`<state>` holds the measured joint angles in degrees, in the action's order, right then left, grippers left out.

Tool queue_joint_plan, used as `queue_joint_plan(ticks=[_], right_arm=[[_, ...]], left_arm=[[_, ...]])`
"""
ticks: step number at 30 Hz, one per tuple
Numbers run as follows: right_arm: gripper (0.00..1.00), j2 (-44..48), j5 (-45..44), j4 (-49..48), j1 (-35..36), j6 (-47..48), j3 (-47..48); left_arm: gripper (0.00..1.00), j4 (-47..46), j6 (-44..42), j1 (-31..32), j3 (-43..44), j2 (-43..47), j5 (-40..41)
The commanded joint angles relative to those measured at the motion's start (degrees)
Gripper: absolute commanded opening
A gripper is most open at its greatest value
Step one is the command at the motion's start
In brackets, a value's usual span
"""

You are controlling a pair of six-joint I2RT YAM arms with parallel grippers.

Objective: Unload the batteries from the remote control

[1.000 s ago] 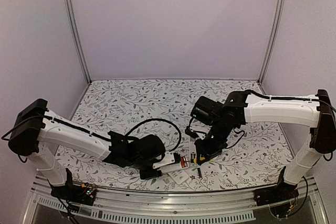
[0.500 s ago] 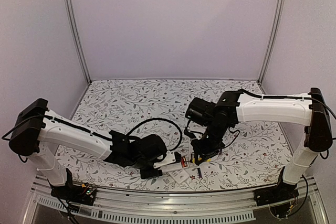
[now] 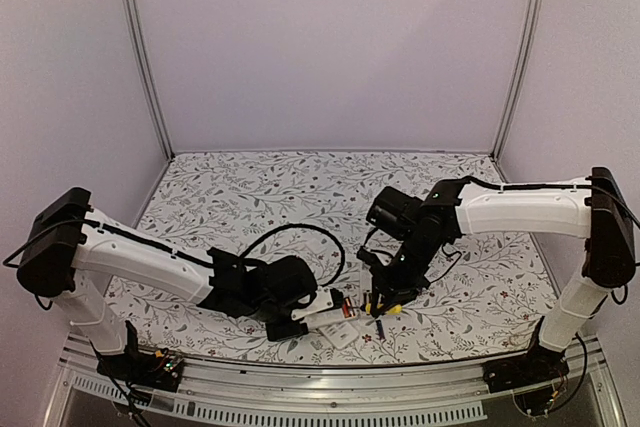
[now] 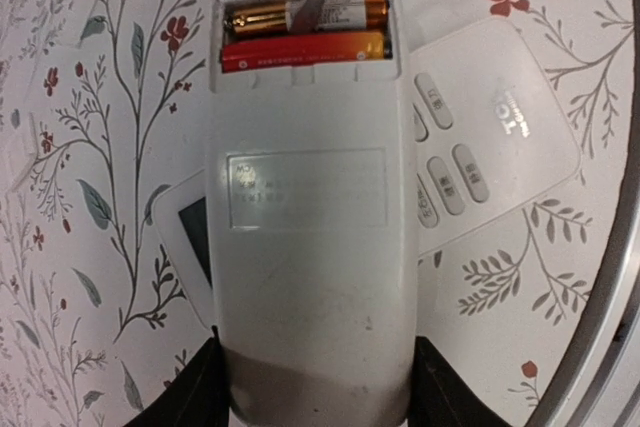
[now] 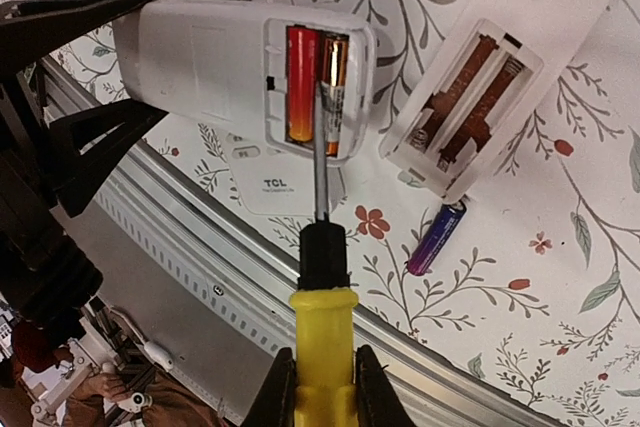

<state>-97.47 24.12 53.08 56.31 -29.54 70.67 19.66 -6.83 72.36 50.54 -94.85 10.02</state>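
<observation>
My left gripper (image 4: pixel 315 387) is shut on the lower end of a white remote control (image 4: pixel 310 247), held back side up. Its battery compartment is open. A red battery (image 4: pixel 300 50) and a gold-and-black battery (image 4: pixel 345 12) lie in it side by side. My right gripper (image 5: pixel 320 387) is shut on a yellow-handled screwdriver (image 5: pixel 322 327). The screwdriver's metal tip rests on the gold-and-black battery (image 5: pixel 335 87), next to the red battery (image 5: pixel 300 82). A loose blue-purple battery (image 5: pixel 436 239) lies on the table. In the top view both grippers (image 3: pixel 300 319) (image 3: pixel 385 297) meet at the near table edge.
A second white remote (image 5: pixel 470 97) lies back up with an empty battery compartment, right of the held one. A flat white TCL remote (image 4: pixel 495 137) lies under the held remote. The metal front rail (image 5: pixel 200 257) runs close below the screwdriver.
The right arm shifted slightly and its elbow moved, while the screwdriver stayed at the open compartment. The left arm and the remote have not moved.
</observation>
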Motion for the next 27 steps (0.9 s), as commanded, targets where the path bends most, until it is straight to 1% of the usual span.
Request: queue_joint_plan(ticks=[1, 5, 12, 21, 27], right_arm=[[0.0, -1.25, 5.89, -17.83, -1.51, -0.99, -6.51], [0.0, 0.52, 12.09, -23.72, -2.84, -1.61, -9.82], [0.0, 3.41, 18.76, -30.82, -4.32, -2.53, -12.34], [0.0, 8.21, 20.99, -34.78, -5.31, -3.86, -13.81], [0.0, 10.55, 19.78, -35.37, -5.66, -5.54, -14.81]], left_arm=[[0.12, -2.6, -2.49, 1.11, 0.28, -1.45, -4.25], [0.12, -2.54, -2.45, 1.05, 0.33, -1.75, -4.66], [0.12, -2.52, -2.41, 0.6, 0.31, -2.05, -4.67], [0.12, -2.32, -2.41, -0.03, 0.44, -2.18, -4.4], [0.12, -2.09, -2.4, -0.37, 0.58, -2.39, -3.95]])
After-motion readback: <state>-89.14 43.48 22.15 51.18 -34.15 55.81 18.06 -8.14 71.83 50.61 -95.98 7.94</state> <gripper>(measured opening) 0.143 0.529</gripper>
